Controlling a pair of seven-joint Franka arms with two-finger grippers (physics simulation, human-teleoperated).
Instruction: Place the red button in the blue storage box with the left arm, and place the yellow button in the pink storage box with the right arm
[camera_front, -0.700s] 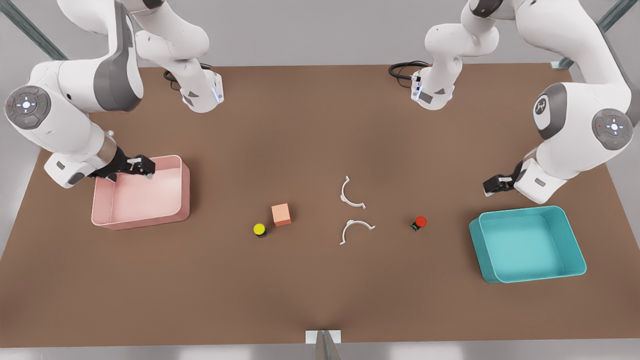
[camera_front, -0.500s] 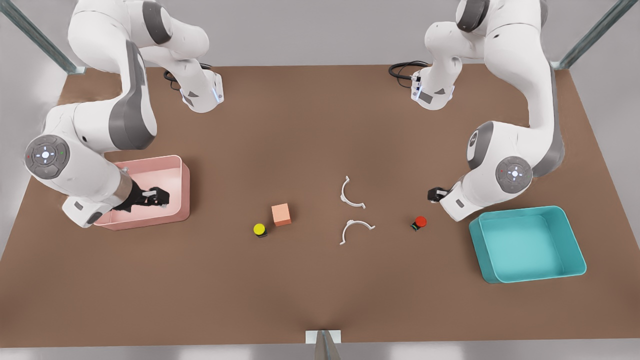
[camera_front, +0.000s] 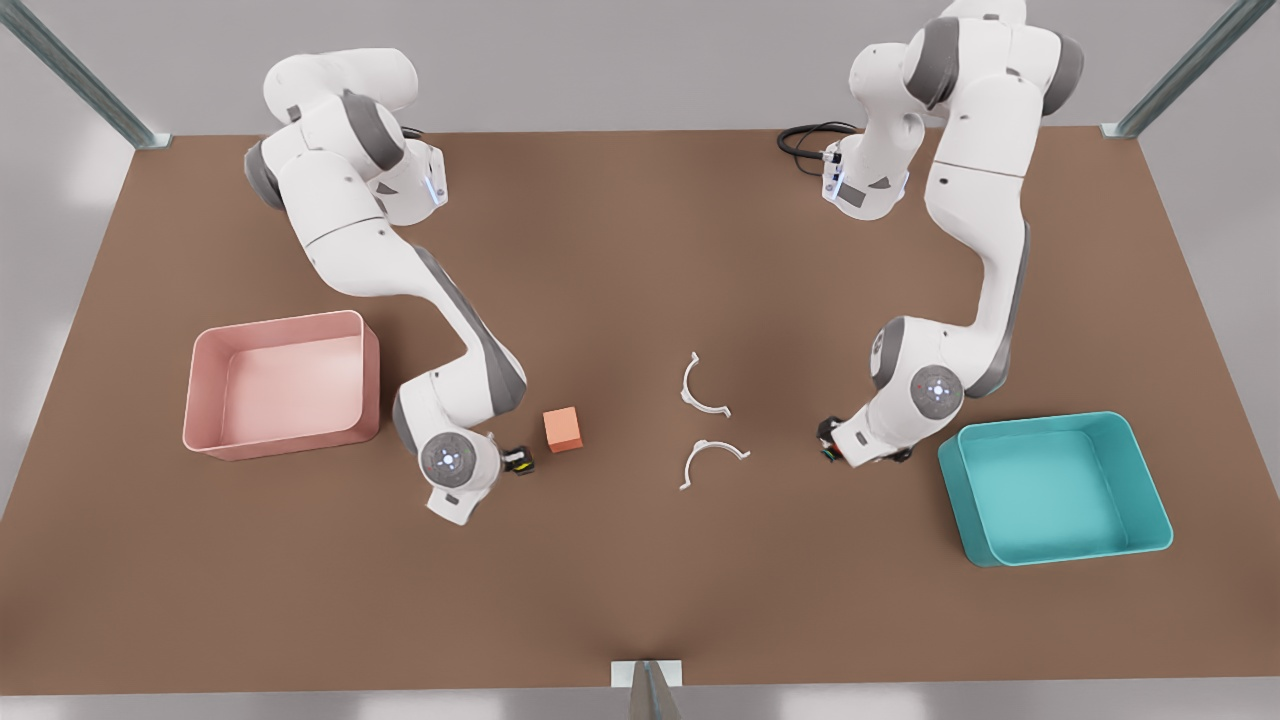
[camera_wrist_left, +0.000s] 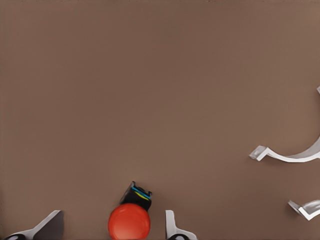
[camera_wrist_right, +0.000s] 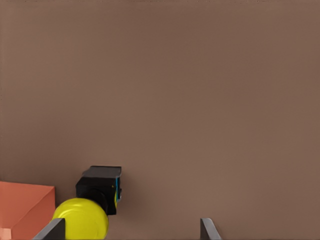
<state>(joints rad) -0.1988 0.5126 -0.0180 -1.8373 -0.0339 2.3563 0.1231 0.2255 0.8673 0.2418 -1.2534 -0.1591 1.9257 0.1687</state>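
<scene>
The red button (camera_wrist_left: 129, 221) stands on the brown table between the spread fingers (camera_wrist_left: 172, 227) of my left gripper (camera_wrist_left: 111, 230), which is open. In the front view that gripper (camera_front: 835, 446) is low over the red button (camera_front: 827, 452), just left of the blue storage box (camera_front: 950, 480), and the wrist hides most of the button. My right gripper (camera_wrist_right: 131, 232) is open, with the yellow button (camera_wrist_right: 82, 218) close to one finger (camera_wrist_right: 52, 231). The front view has it (camera_front: 510, 462) at the yellow button (camera_front: 521, 461), right of the pink storage box (camera_front: 370, 385).
An orange cube (camera_front: 562, 429) sits right beside the yellow button, also at the right wrist view's edge as the cube (camera_wrist_right: 22, 210). Two white curved clips (camera_front: 702, 392) (camera_front: 712, 459) lie mid-table, one seen from the left wrist as a clip (camera_wrist_left: 292, 156).
Both arms left their boxes, swung inward and came down: the right gripper from the pink box to the yellow button, the left gripper from beside the blue box to the red button.
</scene>
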